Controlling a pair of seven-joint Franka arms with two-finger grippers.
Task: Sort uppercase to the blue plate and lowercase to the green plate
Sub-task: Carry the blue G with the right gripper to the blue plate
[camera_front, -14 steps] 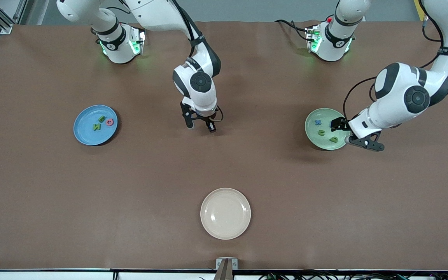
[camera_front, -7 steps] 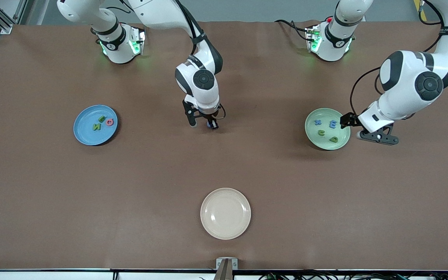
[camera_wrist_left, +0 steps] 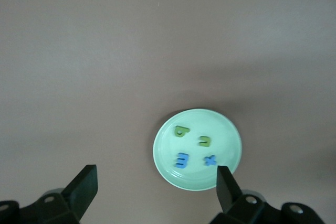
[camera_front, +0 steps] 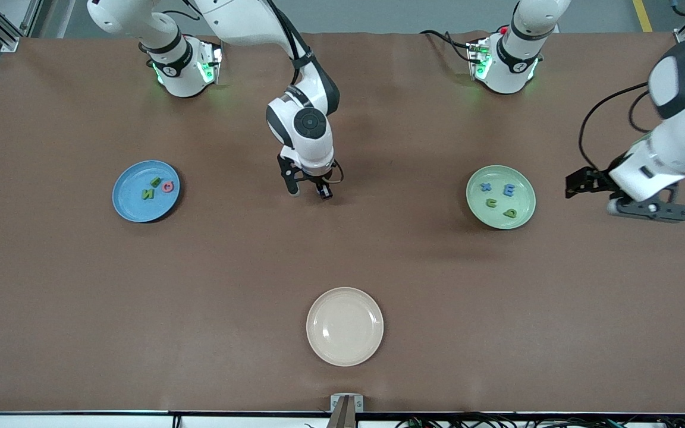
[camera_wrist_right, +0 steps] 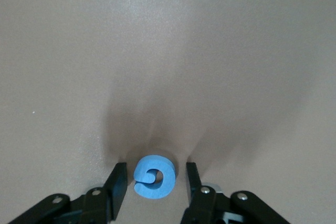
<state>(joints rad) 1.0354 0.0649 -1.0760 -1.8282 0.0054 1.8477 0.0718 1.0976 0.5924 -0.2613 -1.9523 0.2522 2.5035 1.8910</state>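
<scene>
R gripper (camera_front: 308, 191) low at table mid, fingers apart. L gripper (camera_front: 622, 195) raised at its table end, wide open.

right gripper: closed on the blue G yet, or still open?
Open. In the right wrist view, the right gripper has a finger on each side of the blue G, with gaps showing; the letter lies flat on the table.

The bench (camera_front: 200, 267) wore a matt brown covering, smooth and faintly creased. The blue G (camera_wrist_right: 154, 176), between the right claw (camera_wrist_right: 156, 182)'s matt black fingers (camera_wrist_right: 117, 181), looked like soft, matt foam. The green plate (camera_wrist_left: 168, 166) before the left claw (camera_wrist_left: 156, 184) showed a smooth, slightly glossy surface.
</scene>
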